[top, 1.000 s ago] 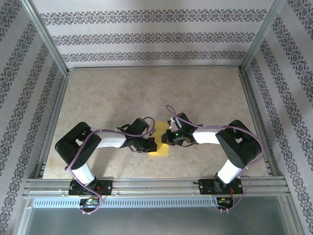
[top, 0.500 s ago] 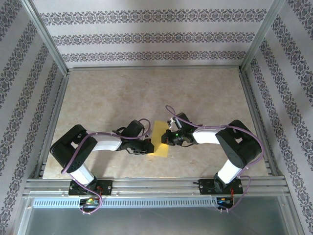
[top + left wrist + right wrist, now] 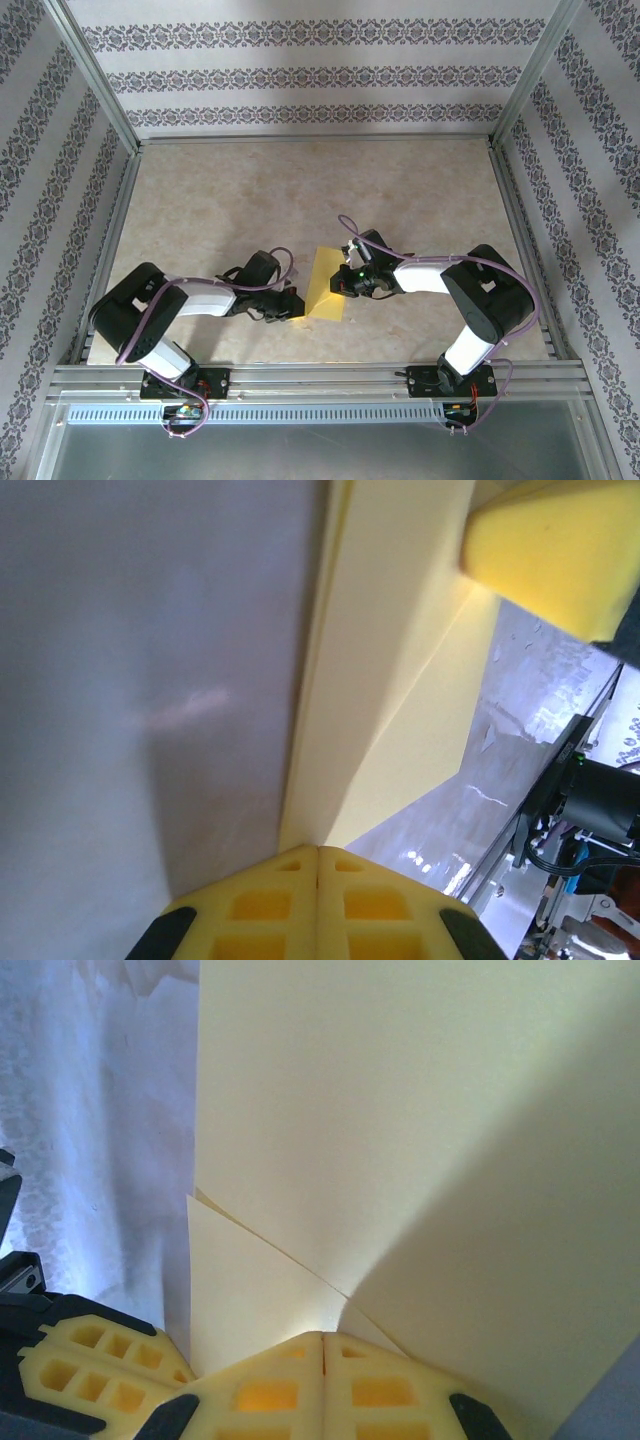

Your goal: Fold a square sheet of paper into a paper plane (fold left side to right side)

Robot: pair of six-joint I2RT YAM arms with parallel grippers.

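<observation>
Between the two claws, yellow sheet of paper [image 3: 324, 290] lying folded on the pale table [image 3: 220, 200], left claw [image 3: 288, 306] shut tight with tips touching its near left edge, right claw [image 3: 345, 284] shut tight too, tips pressed on its right side

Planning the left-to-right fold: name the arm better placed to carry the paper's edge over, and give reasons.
Left, probably. The left gripper, jaws shut, grips the square sheet of paper at its left edge, which looks lifted. The right gripper is shut on the right side, anchoring it.
</observation>
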